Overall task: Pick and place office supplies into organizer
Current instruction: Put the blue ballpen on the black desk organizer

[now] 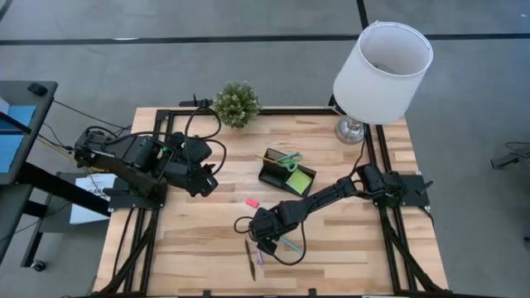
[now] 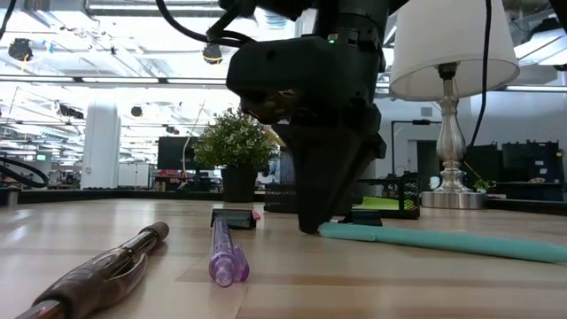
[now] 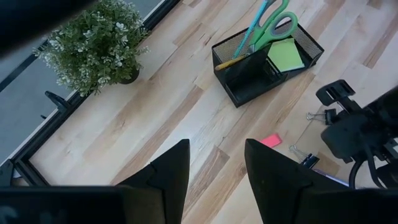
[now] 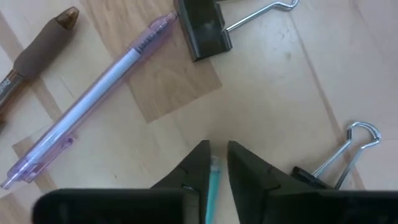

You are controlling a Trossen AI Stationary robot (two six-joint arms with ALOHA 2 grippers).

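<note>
The teal pen (image 2: 443, 241) lies flat on the table (image 1: 348, 248), front-centre, well apart from the organizer (image 1: 286, 175). The right gripper (image 4: 216, 163) is down on one end of it; its fingers stand narrow with the teal barrel between the tips, so the pen is pinched but not lifted.

Around it: a purple pen (image 4: 87, 102) and a brown pen (image 4: 34, 53) lie side by side just beside the gripper. Two black binder clips sit near, one (image 4: 205, 28) past the purple pen's tip, the other (image 4: 336, 162) beside the gripper's fingers. A pink eraser (image 1: 252, 202) lies between gripper and organizer. Nothing blocks the way between them.

The organizer, approx. table centre, holds green scissors (image 3: 270, 22), a lime-green notepad (image 3: 285, 55) and a yellow pencil (image 3: 231, 60). A potted plant (image 1: 237, 103) and a lamp (image 1: 381, 66) stand at the back edge.

The low view shows most of the pen's length; the right wrist view shows only a short bit at the fingertips. The organizer's contents are clearest from the left wrist view.

The left gripper (image 3: 214, 165) waits above the table's left side, fingers apart, holding nothing.
</note>
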